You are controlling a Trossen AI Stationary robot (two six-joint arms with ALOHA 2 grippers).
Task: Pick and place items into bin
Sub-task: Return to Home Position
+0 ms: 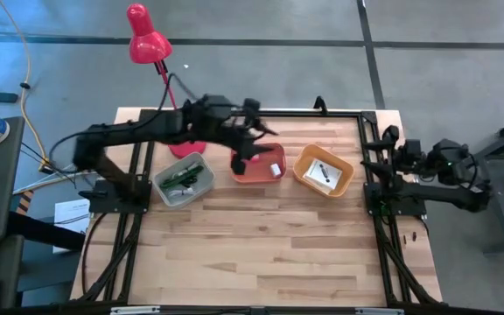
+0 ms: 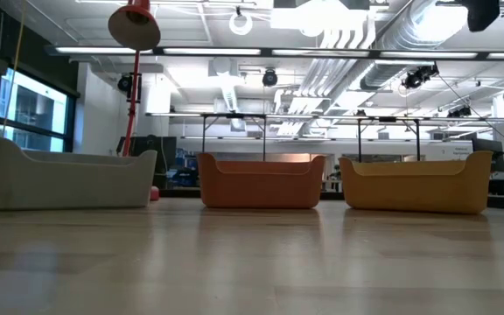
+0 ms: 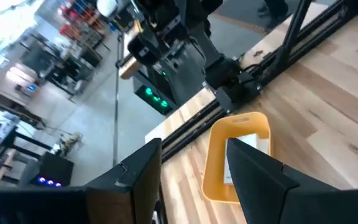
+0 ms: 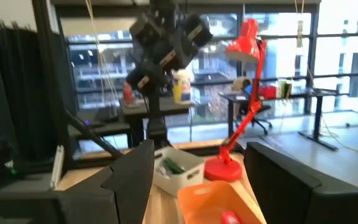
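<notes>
Inside yellow bin (image 1: 298, 171), white box (image 1: 322, 173), print illegible.

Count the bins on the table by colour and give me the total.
Grey bin: 1
Red-orange bin: 1
Yellow bin: 1
Total: 3 bins

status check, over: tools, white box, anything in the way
Left tool open, empty, over red bin. Right tool open, empty, parked far right. White box lying inside yellow bin. No obstruction seen around the bins.
</notes>
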